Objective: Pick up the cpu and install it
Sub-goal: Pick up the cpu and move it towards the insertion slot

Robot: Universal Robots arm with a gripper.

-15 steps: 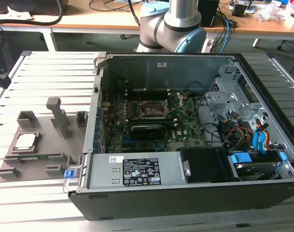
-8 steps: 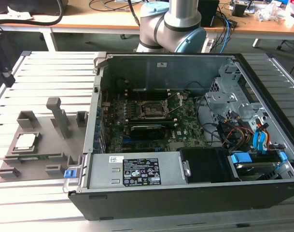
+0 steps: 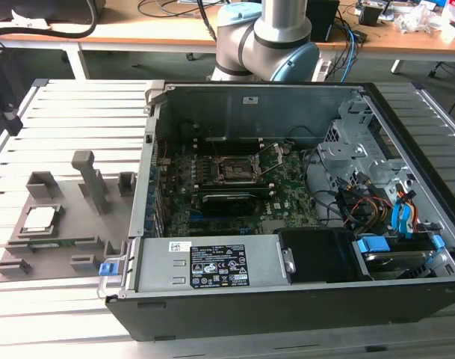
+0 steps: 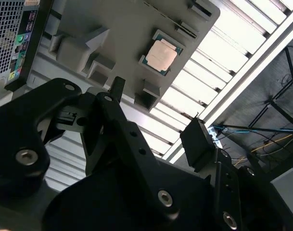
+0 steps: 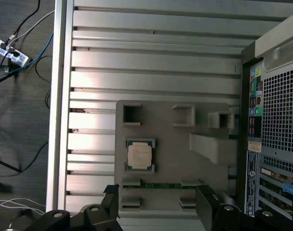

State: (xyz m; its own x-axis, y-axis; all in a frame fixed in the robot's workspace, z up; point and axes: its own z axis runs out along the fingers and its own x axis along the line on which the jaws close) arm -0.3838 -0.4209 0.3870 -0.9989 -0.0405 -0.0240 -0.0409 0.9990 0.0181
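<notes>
cpu in grey holder recess; claw spread wide nr it.

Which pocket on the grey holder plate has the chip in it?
The one framing the cpu, on the side of the holder plate away from the computer case; the square pocket beside it is empty.

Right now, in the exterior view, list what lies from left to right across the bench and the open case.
cpu → tall grey upright block → motherboard socket → black shroud → blue cables
</notes>
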